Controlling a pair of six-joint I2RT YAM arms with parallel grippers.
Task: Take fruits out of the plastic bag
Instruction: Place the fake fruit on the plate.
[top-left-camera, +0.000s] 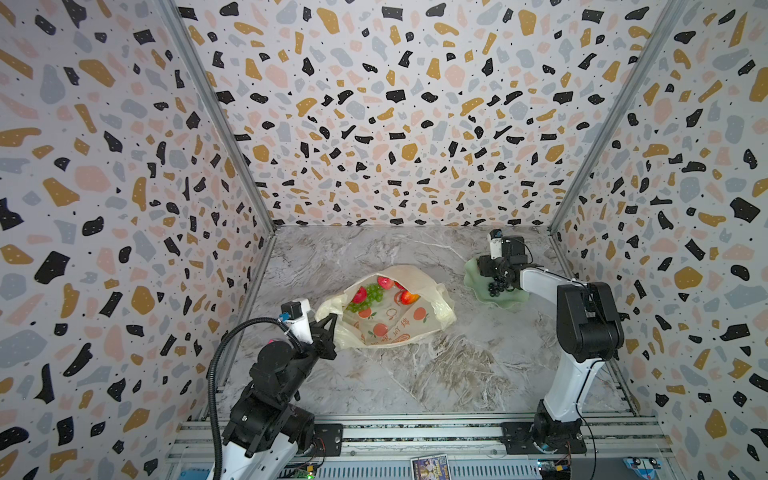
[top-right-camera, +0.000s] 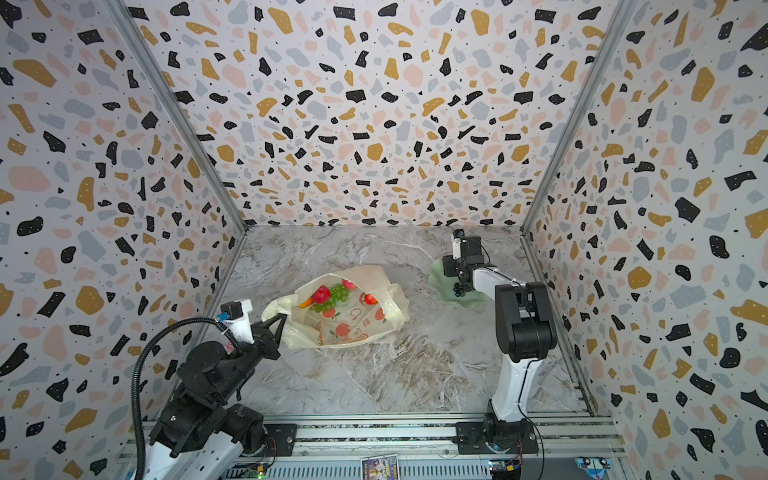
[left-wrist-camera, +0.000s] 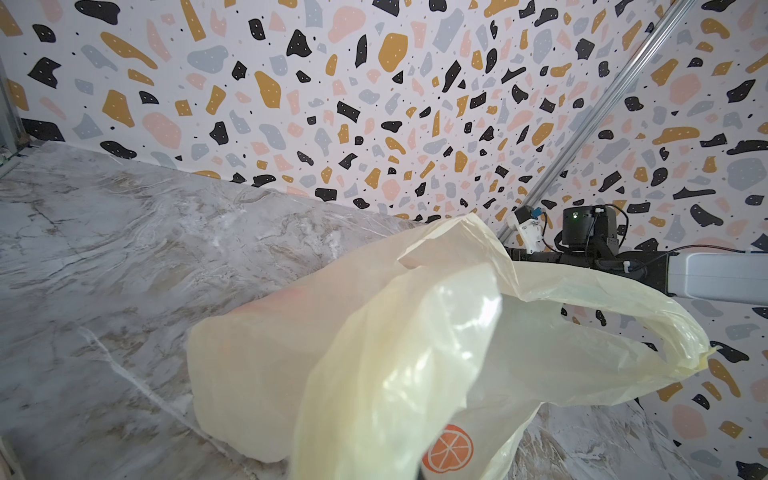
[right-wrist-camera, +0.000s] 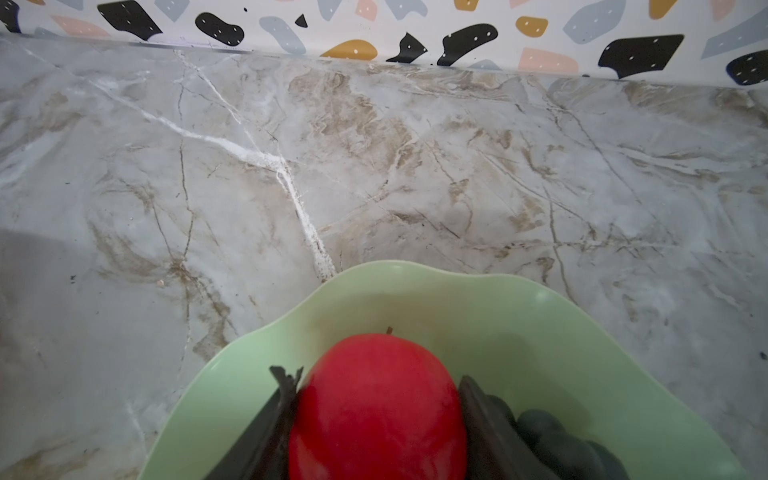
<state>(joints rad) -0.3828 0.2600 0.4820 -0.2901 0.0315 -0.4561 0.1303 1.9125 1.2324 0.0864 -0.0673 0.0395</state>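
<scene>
Two arms share this counter (top-left-camera: 415, 374). Nearest me, the left hand (top-left-camera: 331, 322) is pinched fully closed on a loop handle of the plastic bag (top-left-camera: 386, 328). In the left wrist view, that cream film drapes right over the hand.

The bag lies on its side at mid-counter, just beyond that hand, with its mouth gaping. Inside it I see a green grape bunch (top-left-camera: 371, 296) touching a red apple (top-left-camera: 360, 295). A red-yellow mango-like fruit (top-left-camera: 409, 297) sits near them, deeper in.

Farther back and to the right, well apart from the bag, sits the pale green wavy dish (top-left-camera: 473, 279). The right hand (right-wrist-camera: 374, 376) is over it, about half open. Both fingers press the sides of a second red apple (right-wrist-camera: 376, 411), which is low in the dish. A dark grape bunch (top-left-camera: 496, 286) lies in the dish just beside that hand.
</scene>
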